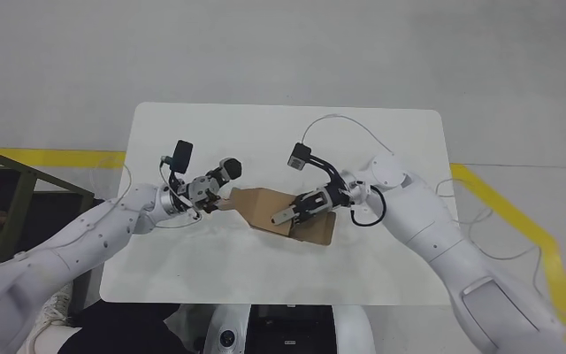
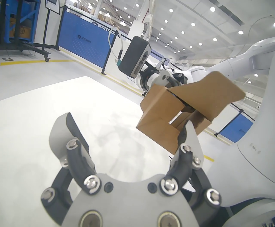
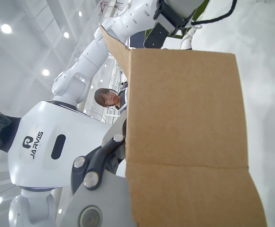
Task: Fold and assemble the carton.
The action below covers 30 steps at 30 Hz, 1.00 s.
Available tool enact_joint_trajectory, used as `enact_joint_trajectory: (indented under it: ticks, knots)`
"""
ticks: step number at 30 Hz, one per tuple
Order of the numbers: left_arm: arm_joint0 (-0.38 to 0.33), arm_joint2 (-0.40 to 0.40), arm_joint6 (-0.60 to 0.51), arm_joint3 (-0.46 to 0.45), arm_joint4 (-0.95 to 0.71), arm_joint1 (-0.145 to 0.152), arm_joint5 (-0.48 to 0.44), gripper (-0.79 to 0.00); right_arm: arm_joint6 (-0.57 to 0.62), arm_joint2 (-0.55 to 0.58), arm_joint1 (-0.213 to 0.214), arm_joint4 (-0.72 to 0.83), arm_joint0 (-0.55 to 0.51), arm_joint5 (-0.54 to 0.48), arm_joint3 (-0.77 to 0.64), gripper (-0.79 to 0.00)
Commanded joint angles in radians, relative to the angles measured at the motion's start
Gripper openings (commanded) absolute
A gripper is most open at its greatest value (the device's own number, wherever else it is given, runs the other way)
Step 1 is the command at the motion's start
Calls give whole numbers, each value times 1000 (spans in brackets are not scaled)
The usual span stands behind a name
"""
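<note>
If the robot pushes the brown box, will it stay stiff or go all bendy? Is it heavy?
Probably bendy at its folds: the carton is thin cardboard with a loose flap sticking up, so a push may fold it. Likely light: it looks hollow and open-ended. A nudge from the left gripper, open at its edge, might twist it.

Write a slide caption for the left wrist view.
Open left tool, one finger against the half-folded carton, its flap raised over the white table.

White arms (image 1: 424, 221) (black cables (image 3: 212, 20)); grey, silver-screwed left gripper (image 2: 129, 120).
</note>
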Motion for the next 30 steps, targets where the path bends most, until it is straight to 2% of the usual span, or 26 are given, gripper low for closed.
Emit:
enact_joint_trajectory:
  ticks: [1,11,30]
  knots:
    - [6,-8,0,-16,19,7,0,0,-4,8,3,2,-4,-4,-1,-785]
    - [30,-41,0,-51,79,18,0,0,-7,23,6,8,-15,-7,-12,-785]
    - [-1,-35,-94,-52,30,-16,0,0,1,-13,-12,7,-1,1,-22,-785]
